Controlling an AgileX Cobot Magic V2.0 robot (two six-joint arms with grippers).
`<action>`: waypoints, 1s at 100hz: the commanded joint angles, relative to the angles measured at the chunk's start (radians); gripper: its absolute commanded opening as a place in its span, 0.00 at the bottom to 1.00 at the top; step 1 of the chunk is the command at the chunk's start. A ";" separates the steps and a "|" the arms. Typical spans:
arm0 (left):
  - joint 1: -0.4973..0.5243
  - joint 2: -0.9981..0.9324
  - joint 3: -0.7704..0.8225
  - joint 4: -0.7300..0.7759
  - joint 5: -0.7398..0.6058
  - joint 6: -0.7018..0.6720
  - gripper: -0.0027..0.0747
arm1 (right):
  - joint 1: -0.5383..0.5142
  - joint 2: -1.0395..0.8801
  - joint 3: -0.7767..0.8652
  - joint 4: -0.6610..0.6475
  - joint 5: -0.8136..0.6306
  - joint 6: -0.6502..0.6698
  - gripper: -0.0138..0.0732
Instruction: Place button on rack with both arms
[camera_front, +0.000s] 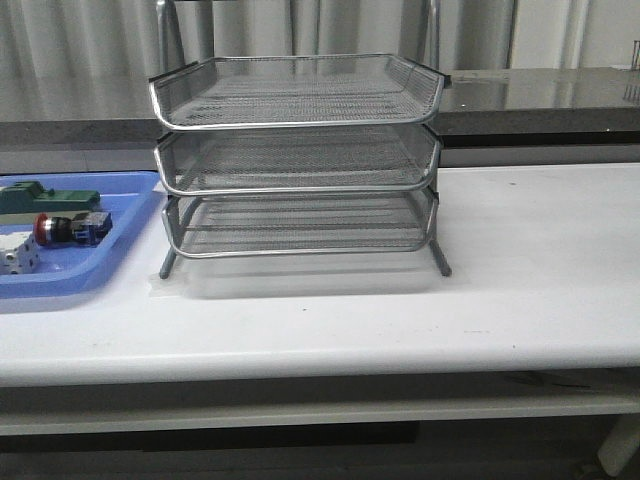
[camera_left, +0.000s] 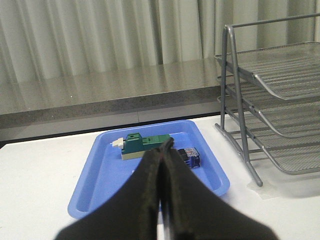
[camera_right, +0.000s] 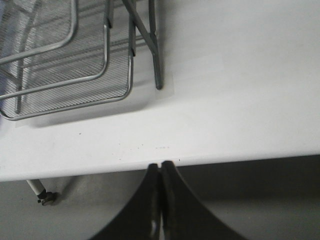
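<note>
Rack and tray on white table

The button (camera_front: 68, 229) is seen lying in a blue tray (camera_front: 110, 262), left of the three-tier rack (camera_front: 298, 160); a green block (camera_front: 50, 199) is placed behind it.

A lab-like workroom: plain white table (camera_front: 540, 260), grey stone counter (camera_front: 560, 95) and pale curtains (camera_left: 100, 35) behind.

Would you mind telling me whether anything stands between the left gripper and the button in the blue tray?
Nothing visible does. The left gripper, shut, is held short of the blue tray; the button lies well ahead of and below its tips, beside the green block, which sits off to one side.
</note>
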 joint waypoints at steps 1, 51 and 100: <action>0.001 -0.033 0.056 -0.008 -0.083 -0.005 0.01 | -0.005 0.030 -0.036 0.026 -0.062 -0.004 0.09; 0.001 -0.033 0.056 -0.008 -0.083 -0.005 0.01 | -0.002 0.153 -0.036 0.184 -0.151 -0.021 0.52; 0.001 -0.033 0.056 -0.008 -0.083 -0.005 0.01 | 0.002 0.318 -0.036 0.680 -0.199 -0.324 0.59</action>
